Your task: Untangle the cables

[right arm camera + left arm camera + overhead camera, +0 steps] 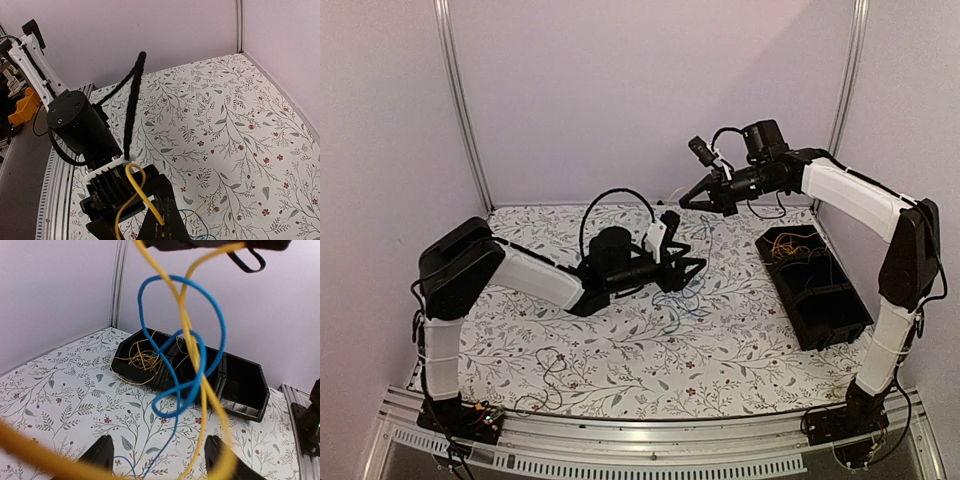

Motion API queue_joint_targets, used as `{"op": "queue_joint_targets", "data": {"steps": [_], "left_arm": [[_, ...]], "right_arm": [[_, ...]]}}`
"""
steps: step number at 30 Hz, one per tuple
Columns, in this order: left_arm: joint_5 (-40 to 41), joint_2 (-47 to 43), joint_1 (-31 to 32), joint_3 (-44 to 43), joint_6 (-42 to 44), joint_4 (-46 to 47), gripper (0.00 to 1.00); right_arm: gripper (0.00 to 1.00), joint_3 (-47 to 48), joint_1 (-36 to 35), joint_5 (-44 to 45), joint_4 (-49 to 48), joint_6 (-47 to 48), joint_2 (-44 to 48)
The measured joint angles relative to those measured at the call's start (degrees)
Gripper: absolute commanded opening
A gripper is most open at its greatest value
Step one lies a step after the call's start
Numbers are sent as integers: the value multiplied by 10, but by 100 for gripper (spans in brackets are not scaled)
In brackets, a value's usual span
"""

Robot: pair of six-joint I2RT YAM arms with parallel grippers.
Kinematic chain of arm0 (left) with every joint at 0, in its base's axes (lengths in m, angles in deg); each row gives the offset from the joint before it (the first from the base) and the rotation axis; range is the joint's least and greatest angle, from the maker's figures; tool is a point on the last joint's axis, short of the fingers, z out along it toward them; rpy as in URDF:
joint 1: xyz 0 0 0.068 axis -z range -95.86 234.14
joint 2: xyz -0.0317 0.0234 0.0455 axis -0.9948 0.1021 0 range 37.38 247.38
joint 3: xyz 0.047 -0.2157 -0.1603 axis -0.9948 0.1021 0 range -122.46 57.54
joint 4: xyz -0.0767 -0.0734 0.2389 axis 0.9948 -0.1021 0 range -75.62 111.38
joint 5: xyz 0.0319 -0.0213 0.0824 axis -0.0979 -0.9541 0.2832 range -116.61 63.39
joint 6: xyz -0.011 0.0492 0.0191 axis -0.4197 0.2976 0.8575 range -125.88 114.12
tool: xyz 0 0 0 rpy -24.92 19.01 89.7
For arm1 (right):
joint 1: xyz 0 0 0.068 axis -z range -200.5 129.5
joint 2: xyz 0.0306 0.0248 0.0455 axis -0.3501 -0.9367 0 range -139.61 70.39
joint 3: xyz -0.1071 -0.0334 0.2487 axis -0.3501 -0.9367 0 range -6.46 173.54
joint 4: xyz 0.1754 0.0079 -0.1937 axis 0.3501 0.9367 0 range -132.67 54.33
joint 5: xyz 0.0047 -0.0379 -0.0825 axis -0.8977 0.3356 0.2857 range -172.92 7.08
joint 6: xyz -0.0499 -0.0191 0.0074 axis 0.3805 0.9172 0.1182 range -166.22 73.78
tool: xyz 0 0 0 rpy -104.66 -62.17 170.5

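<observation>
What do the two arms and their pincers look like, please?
Both arms have smooth white shells over black joints: left arm, right arm. The left pincer and right pincer are black, with tapered fingers. A thick black cable loops above the left wrist, beside a white camera bracket.

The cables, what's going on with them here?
The right gripper is shut on the cables, a yellow and blue tangle, holding them up above the table. The strands hang down between the open fingers of the left gripper, which sits low. They are not yet separated. More yellow wire lies in the black bin.
</observation>
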Motion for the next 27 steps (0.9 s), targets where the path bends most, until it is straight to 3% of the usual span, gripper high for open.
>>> {"op": "queue_joint_targets", "data": {"steps": [5, 8, 11, 17, 21, 23, 25, 27], "left_arm": [[-2, 105, 0, -19, -18, 146, 61], [-19, 157, 0, -57, -34, 200, 55], [-48, 190, 0, -94, -58, 233, 47], [-86, 213, 0, -121, -92, 264, 52], [-104, 242, 0, -127, -108, 275, 48], [-111, 255, 1, -131, -112, 270, 41], [-110, 268, 2, -137, -113, 261, 23], [-103, 273, 2, -139, -110, 246, 13]], "right_arm": [[0, 0, 0, -19, -11, -26, 0], [0, 3, 0, -27, -16, -40, 0], [0, 11, 0, -28, -17, -49, 0], [0, 48, 0, -29, -15, -58, 0], [0, 103, 0, -29, -9, -69, 0], [0, 150, 0, -29, -9, -78, 0], [0, 194, 0, -30, -15, -86, 1], [0, 224, 0, -31, -17, -89, 2]]}}
